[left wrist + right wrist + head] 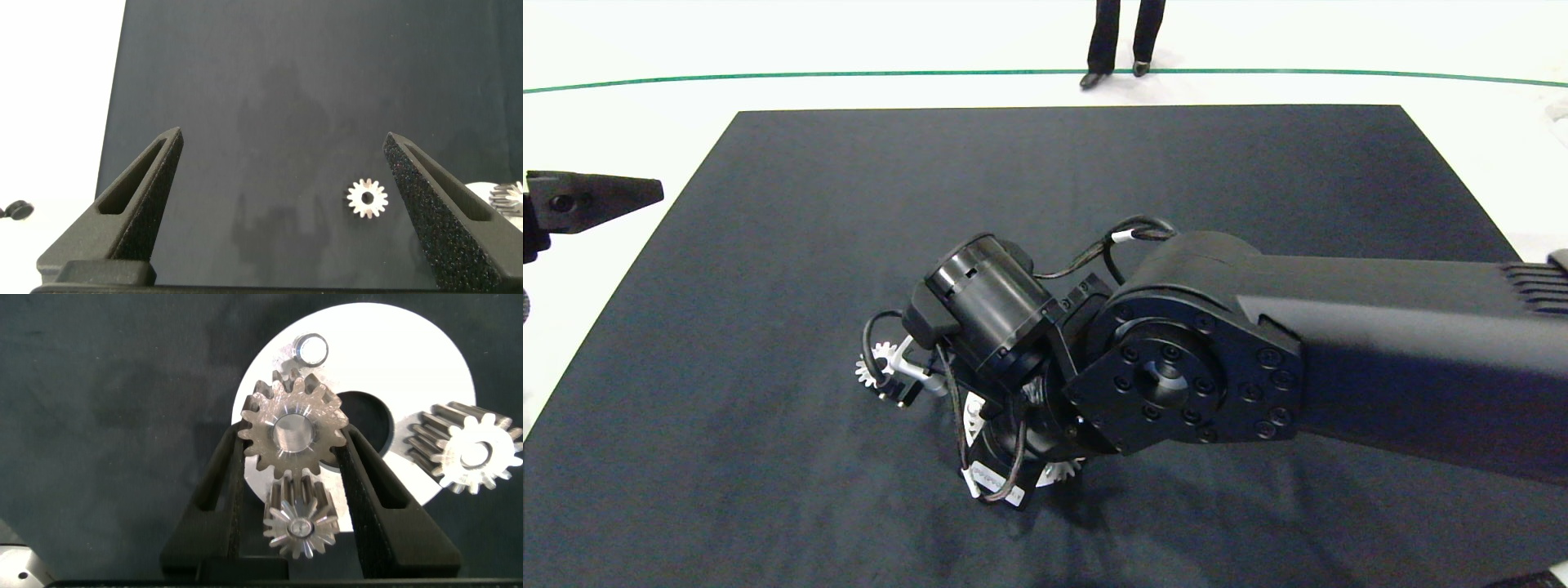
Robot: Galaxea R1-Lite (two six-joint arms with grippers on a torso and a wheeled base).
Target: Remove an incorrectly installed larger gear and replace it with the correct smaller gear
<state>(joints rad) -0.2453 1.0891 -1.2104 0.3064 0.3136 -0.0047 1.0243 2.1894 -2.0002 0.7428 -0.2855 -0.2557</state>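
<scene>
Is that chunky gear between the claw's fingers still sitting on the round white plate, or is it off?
Cannot tell for sure. The right claw is shut on the larger gear, directly over the white disc; whether it is lifted isn't visible.

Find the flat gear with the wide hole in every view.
Head view: the smaller gear lies on the mat, just left of the right arm's wrist, partly hidden by it.
Left wrist view: on the mat, beside the open left gripper.
Right wrist view: not in it; the right gripper holds the larger gear there.
Shared landmark: the white disc.
</scene>
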